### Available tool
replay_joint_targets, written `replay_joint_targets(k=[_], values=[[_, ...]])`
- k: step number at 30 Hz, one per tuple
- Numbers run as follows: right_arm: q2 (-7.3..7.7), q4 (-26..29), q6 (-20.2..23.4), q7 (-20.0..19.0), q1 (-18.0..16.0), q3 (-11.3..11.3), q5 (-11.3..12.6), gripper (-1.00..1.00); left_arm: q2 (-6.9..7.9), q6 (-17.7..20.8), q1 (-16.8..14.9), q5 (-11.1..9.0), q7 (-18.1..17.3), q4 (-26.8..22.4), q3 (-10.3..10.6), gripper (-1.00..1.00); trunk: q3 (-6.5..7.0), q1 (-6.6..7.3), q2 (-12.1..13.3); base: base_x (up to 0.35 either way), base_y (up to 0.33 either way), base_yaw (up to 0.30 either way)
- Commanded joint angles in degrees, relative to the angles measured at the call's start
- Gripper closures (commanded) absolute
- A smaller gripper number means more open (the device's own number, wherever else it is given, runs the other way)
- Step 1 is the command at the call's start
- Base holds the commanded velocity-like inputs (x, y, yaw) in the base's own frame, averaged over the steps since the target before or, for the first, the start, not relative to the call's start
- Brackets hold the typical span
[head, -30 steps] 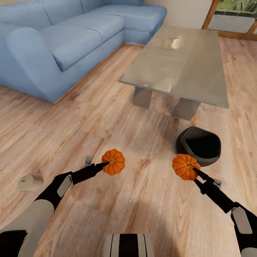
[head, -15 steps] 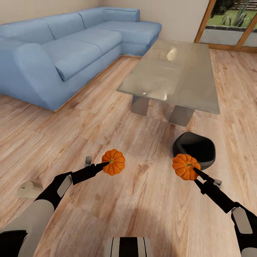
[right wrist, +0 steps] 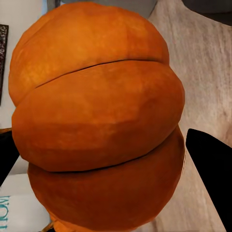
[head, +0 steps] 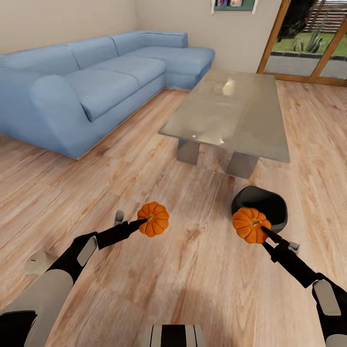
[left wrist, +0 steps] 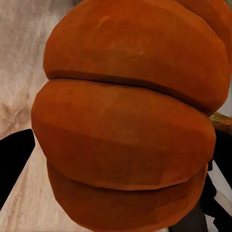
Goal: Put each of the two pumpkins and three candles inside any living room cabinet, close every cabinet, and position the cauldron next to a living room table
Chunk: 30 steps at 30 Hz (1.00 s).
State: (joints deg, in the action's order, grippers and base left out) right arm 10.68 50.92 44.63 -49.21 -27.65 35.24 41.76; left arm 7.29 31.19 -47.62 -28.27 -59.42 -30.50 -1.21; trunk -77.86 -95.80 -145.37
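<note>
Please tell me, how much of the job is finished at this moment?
Nothing is stored yet. In hand: the left hand holds one pumpkin, the right hand holds the other pumpkin. The cauldron already lies on the floor near the glass table. One candle lies on the floor. The cabinet work remains.
</note>
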Motion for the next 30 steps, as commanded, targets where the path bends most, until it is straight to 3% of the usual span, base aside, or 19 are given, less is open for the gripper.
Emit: replay_joint_targets(k=[1,27,30], values=[[-0.02,0.0,0.3,-0.1,0.0,0.1,0.0,1.00,0.01,0.3,0.0,-0.1,0.1,0.0,0.0,1.00,0.23,0.03,0.0,0.000,0.000,-0.083],[-0.13,0.0,0.3,-0.1,0.0,0.2,0.1,1.00,0.01,0.4,0.0,-0.1,0.1,0.2,0.0,1.00,7.76,0.70,0.4,0.000,0.000,-0.198],[-0.13,0.0,0.3,-0.1,0.0,0.2,0.1,1.00,0.01,0.3,0.0,-0.1,0.0,0.2,0.0,1.00,7.98,0.70,0.4,0.020,0.000,-0.210]])
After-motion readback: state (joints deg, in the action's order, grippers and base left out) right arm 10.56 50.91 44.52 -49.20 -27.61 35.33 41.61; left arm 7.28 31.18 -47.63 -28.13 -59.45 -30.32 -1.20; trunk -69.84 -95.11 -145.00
